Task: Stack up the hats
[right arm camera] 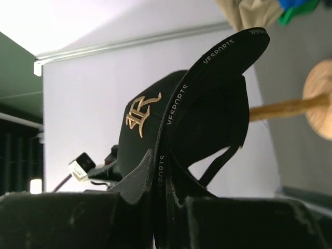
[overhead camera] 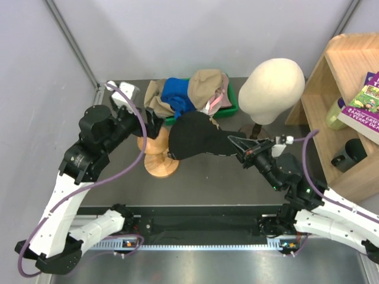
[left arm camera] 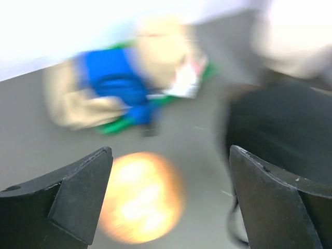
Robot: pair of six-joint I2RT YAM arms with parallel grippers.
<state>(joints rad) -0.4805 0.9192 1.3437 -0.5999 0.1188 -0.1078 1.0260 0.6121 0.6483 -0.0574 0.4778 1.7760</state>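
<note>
Brim of black cap (right arm camera: 193, 115) pinched between jaws.

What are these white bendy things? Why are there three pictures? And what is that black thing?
They are two robot arms bolted to a table. One picture looks down from above. The other two come from small cameras on each arm's wrist; the left one is blurry. On the table are a wooden knob stand, a cream foam head and a green tray heaped with caps. The right arm's fingers are pinched shut on the brim of a black cap. The left arm's fingers are wide open and hold nothing.
</note>
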